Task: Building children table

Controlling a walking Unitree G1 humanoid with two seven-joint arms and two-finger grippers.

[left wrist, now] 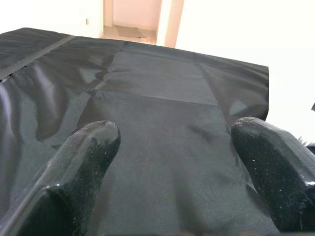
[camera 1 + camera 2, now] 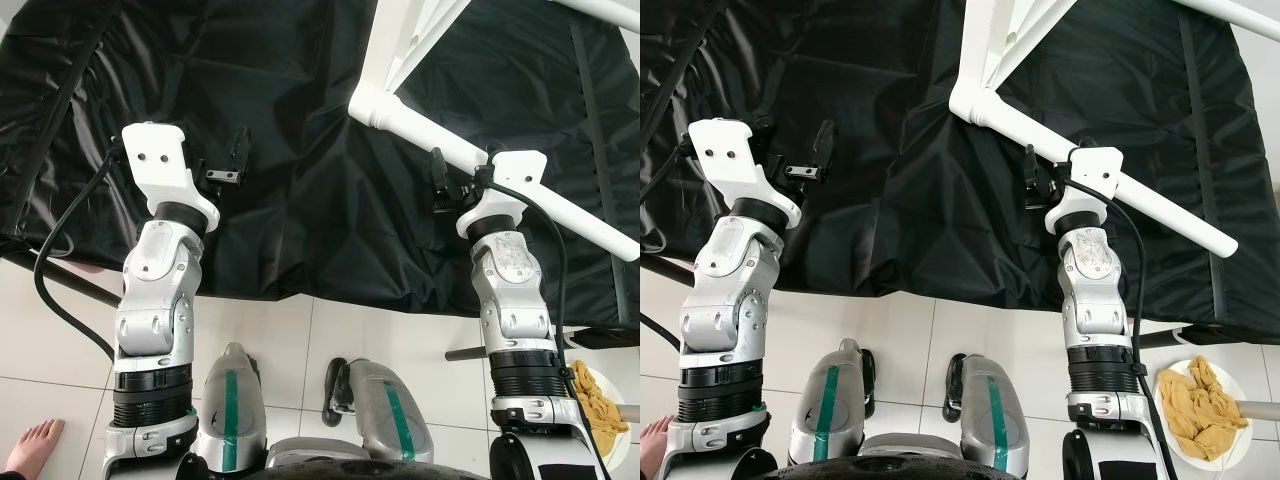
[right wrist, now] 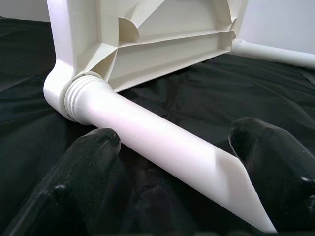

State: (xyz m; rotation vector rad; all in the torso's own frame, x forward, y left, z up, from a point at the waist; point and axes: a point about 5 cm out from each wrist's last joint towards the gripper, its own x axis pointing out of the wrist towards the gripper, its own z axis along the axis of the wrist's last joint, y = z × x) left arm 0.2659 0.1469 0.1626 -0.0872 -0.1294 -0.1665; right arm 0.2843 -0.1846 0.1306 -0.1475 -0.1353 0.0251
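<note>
Nearest the camera, the robot's silver-and-green legs (image 2: 232,410) are seen planted on the white tiled floor (image 2: 290,330), just short of the black fabric sheet (image 2: 300,200) — the landmark used here for every place.

At the left edge of the floor, below the sheet, a person's bare foot (image 2: 30,445) is visible. Over the sheet's left half the left gripper (image 2: 225,165) is held released, its fingers (image 1: 83,162) spread with only bare fabric between them; nothing is grasped.

On the sheet's right half the white plastic children's table (image 3: 147,44) lies overturned, underside ribs exposed. One white tubular leg (image 2: 500,175) is seen seated in its threaded corner socket and slanting towards the sheet's right edge; a second leg (image 3: 275,51) can be made out at a farther corner. The right gripper (image 2: 445,185) is poised astride the near leg, jaws parted, with the tube lying between them but not clamped.

The assembly is judged partly done — at least two legs are fitted; the remaining corners are out of view, so what is left cannot be told. Tightening of this leg and righting the table appear outstanding.

Off the sheet's right corner, on the floor, a white round plate (image 2: 1175,385) is seen holding a crumpled mustard-yellow cloth (image 2: 1200,410).
</note>
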